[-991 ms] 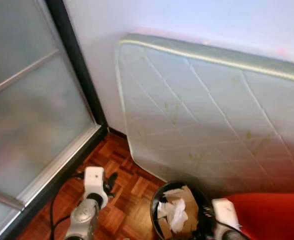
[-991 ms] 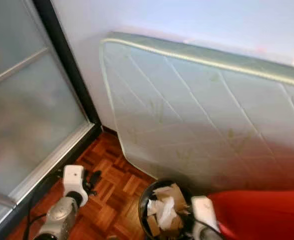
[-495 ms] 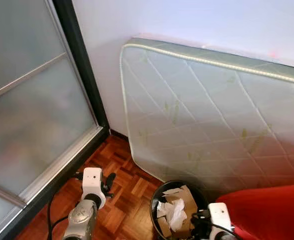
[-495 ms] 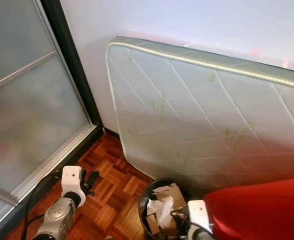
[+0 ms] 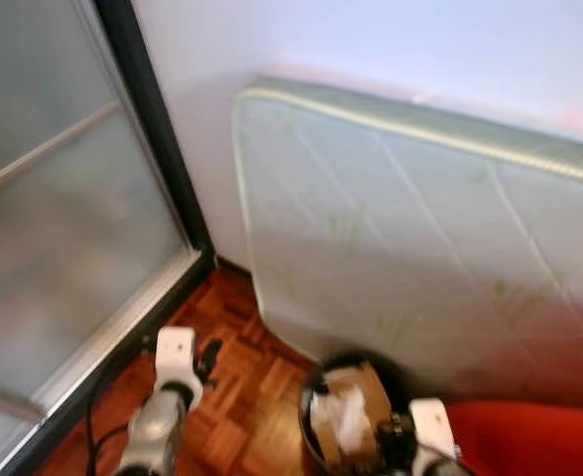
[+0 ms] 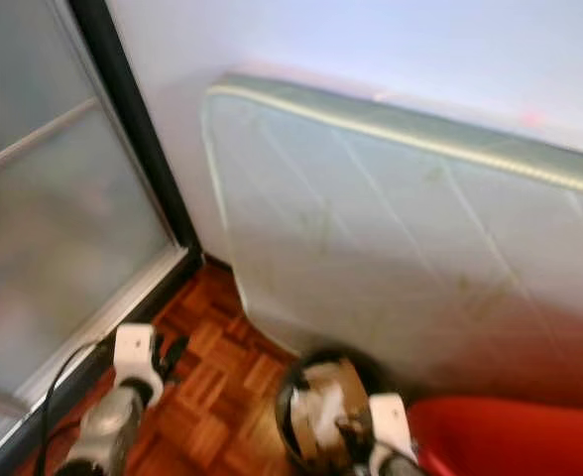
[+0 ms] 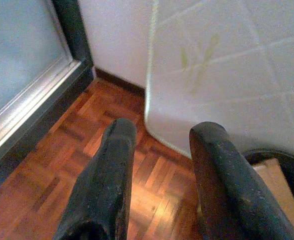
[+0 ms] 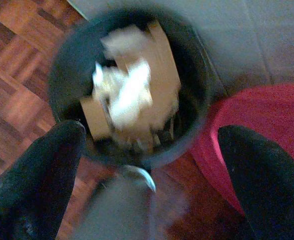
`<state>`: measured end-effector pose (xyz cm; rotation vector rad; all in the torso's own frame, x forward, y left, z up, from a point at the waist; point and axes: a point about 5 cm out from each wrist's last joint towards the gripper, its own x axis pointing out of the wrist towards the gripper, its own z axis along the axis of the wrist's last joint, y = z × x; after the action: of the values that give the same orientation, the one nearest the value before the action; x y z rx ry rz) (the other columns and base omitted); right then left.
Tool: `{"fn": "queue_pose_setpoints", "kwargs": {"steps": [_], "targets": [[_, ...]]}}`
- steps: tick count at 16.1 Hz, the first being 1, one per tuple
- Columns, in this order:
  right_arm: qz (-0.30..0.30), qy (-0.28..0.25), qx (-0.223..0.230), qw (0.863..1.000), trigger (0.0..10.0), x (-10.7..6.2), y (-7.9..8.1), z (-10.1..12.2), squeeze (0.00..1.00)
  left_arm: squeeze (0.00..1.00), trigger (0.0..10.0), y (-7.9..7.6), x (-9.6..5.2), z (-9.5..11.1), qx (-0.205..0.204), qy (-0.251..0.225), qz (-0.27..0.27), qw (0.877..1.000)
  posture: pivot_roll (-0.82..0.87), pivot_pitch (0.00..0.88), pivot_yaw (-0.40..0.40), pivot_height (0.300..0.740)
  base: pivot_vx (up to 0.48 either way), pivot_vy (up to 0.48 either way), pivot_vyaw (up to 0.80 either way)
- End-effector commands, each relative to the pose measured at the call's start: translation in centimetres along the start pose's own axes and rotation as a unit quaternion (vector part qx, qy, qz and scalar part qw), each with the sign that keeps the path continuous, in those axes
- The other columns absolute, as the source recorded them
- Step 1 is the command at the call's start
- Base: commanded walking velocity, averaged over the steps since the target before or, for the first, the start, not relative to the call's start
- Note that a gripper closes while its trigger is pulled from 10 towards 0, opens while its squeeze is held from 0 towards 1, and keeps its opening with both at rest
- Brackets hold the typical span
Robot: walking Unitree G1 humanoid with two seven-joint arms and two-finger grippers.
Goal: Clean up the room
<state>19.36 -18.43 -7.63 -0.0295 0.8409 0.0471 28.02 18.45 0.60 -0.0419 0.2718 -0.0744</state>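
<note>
Right end effector (image 8: 147, 145) above bin (image 8: 77, 55)

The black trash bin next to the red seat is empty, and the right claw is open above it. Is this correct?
Not quite. The black trash bin is not empty: the right wrist view shows cardboard and crumpled white paper inside. It does stand beside the red seat, with the right claw open above it.

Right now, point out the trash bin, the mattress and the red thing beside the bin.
trash bin (image 8: 69, 65): right wrist view, on its dark rim.
mattress (image 5: 401, 228): left eye view, on its quilted face.
red thing (image 8: 267, 115): right wrist view, on its top surface.
</note>
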Motion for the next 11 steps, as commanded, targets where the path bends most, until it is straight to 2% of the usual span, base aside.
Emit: {"fn": "queue_pose_setpoints", "kwargs": {"steps": [1,4,11], "targets": [[-0.004,0.011,0.006,1.0,10.0,-0.2,-0.2,-0.6,0.0,0.0,10.0,-0.1,-0.4,-0.8,-0.006,0.015,-0.001,1.0,0.04,0.123,0.036,0.704,0.27,0.0,0.0],[-0.003,0.01,0.005,1.0,10.0,0.1,0.1,0.0,0.0,0.0,10.0,-0.1,-0.4,-0.8,-0.006,0.014,0.002,1.0,0.04,0.127,0.036,0.704,0.0,0.0,0.0],[0.015,-0.001,-0.001,1.0,10.0,0.9,3.9,1.8,0.0,0.0,10.0,-0.1,-0.7,-1.5,-0.007,0.031,-0.002,1.0,0.04,0.125,0.035,0.704,0.0,0.0,0.0]]}}
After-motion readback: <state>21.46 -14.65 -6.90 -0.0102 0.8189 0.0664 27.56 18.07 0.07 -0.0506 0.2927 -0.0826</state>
